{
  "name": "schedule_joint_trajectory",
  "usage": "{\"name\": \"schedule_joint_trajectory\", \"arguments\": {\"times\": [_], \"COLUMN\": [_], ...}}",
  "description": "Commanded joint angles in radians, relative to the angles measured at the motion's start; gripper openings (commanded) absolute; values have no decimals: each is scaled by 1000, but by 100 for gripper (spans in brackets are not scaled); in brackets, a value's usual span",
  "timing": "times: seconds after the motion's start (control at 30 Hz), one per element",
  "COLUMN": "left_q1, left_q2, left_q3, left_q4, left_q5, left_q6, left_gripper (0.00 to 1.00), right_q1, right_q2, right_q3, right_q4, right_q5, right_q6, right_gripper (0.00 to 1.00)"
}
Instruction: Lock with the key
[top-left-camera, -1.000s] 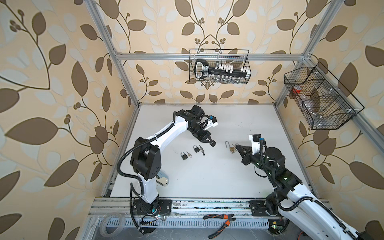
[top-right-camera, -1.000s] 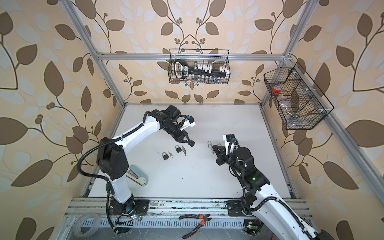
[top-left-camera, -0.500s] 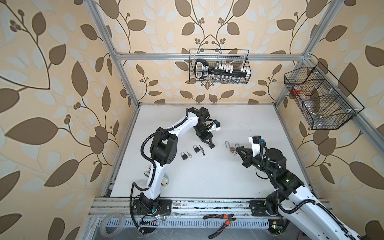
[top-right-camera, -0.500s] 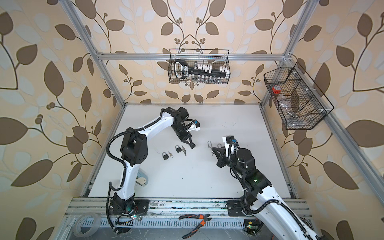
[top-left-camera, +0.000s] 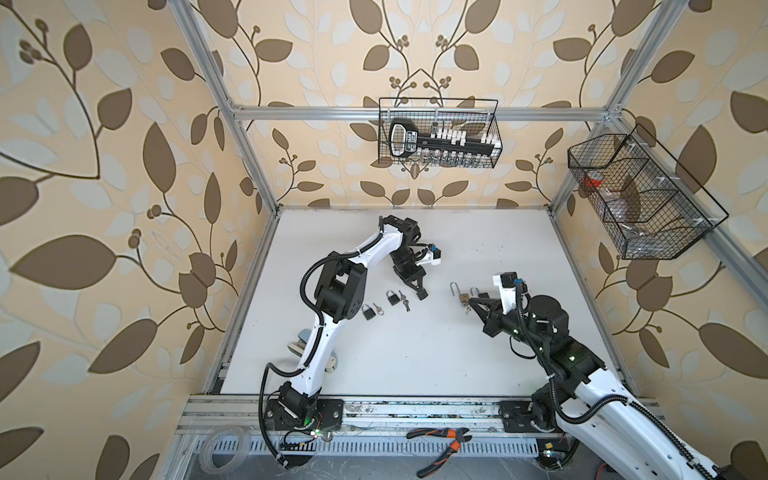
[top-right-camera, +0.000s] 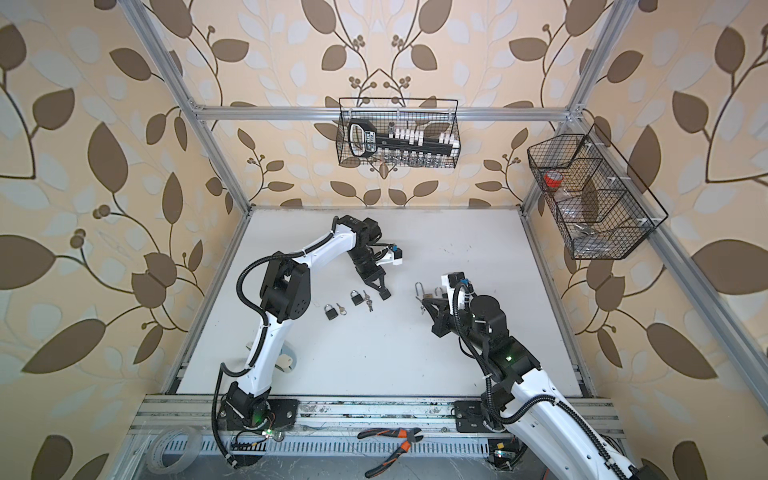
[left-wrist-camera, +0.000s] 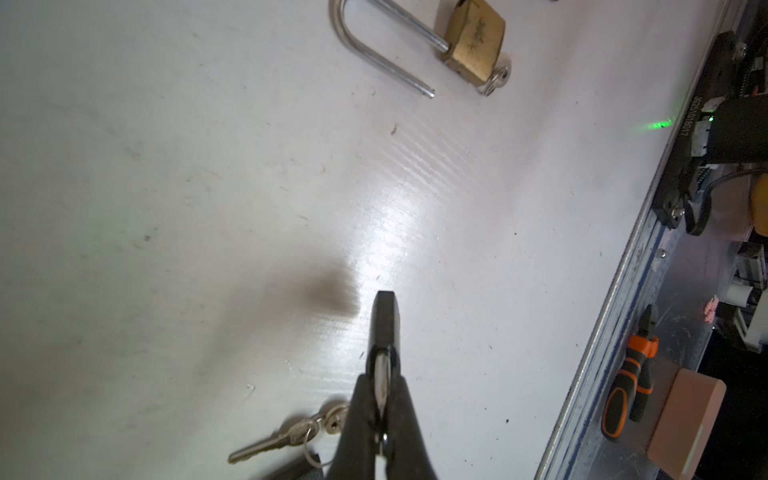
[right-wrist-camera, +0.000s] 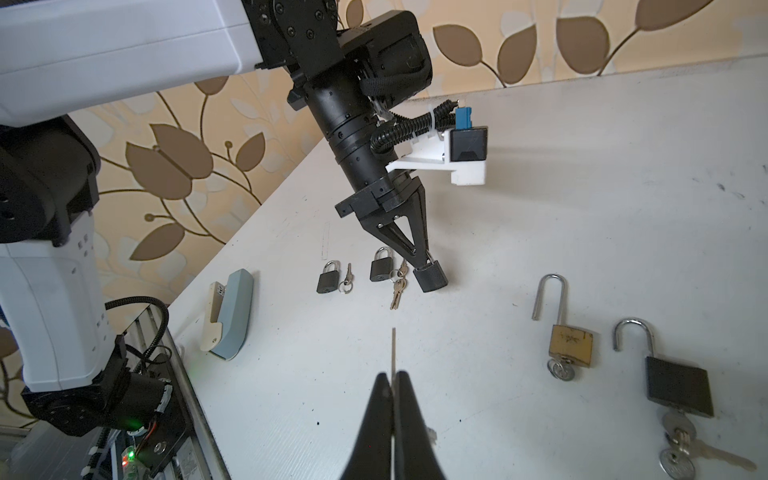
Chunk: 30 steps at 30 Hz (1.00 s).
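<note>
Left gripper (right-wrist-camera: 424, 261) fingers are clamped on the black padlock (right-wrist-camera: 431, 278). Right gripper (right-wrist-camera: 392, 377) fingers pinch a key (right-wrist-camera: 393, 349). The black padlock is at 9 o'clock from the key.

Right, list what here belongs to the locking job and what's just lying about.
Job:
- small black padlock in the left end effector
- thin metal blade, likely a key, in the right end effector
- open brass padlock
- open black padlock
- shut black padlocks with keys

Lying about:
- stapler
- pliers
- wall baskets
</note>
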Motion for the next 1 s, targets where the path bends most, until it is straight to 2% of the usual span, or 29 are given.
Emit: {"name": "schedule_joint_trajectory", "arguments": {"times": [0.0,0.23,0.47,0.73,0.97], "left_q1": [13,23,33,34,36], "left_q2": [13,50,70,98,105], "left_q3": [58,83,99,130,151], "left_q4": [-64,-86,-74,-23,23], "left_q5": [15,15,5,9,-25], "left_q6": [43,53,34,-2,-46], "left_gripper": [0,0,17,26,38], "right_q1": [-1,-1,-2,-1,-2], "right_q2": [7,20,38,28,3], "right_q3": [5,5,10,13,6], "right_q4": [9,13,21,8,-14], "right_q5": [-17,-19,-28,-30,3], "right_q6": [-8,-7,-7,-9,-12], "right_gripper": [0,0,0,0,0]}}
